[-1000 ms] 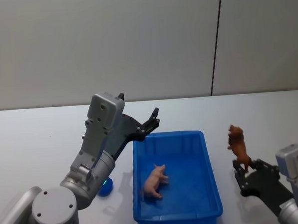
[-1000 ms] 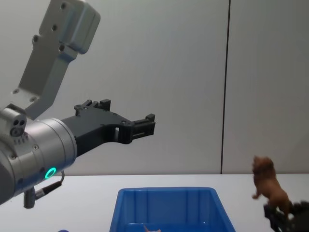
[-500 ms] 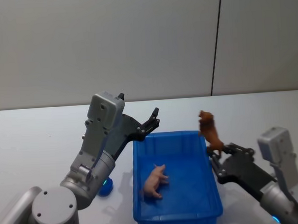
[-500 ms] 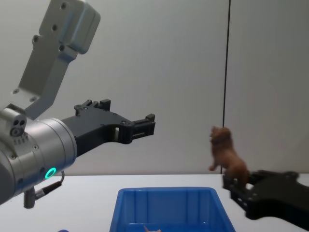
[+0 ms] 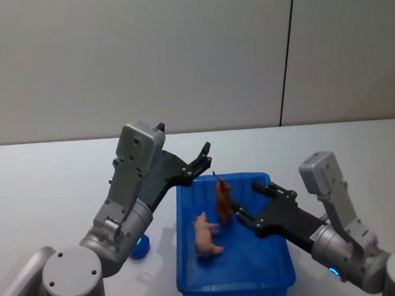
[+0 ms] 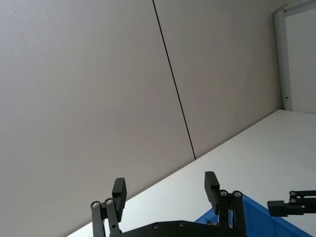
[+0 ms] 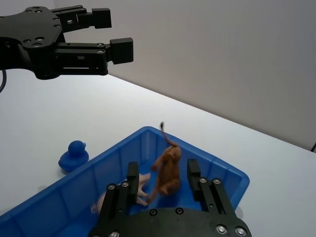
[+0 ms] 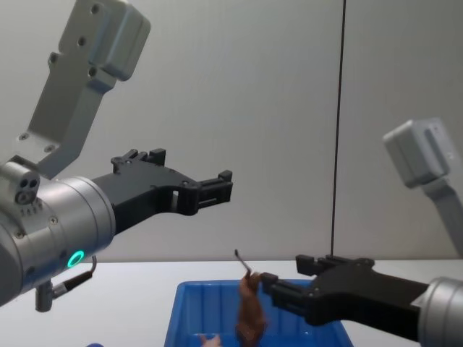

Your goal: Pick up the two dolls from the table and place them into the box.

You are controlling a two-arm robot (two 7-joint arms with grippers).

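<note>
Brown doll [image 5: 223,203] now over box [image 5: 235,290]; blue duck [image 5: 140,246] alongside

Bright, even light falls on me from overhead. My left arm [image 5: 130,191] lays a soft grey shadow on the white table [image 5: 46,176] beside the box [image 5: 245,176], and the box's walls faintly shade its own floor. The pale wall [image 5: 146,58] looks dimmer on one side of its seam. My arm's grey casing [image 8: 65,224] carries a dull sheen, and its ring light [image 8: 75,258] glows green.
</note>
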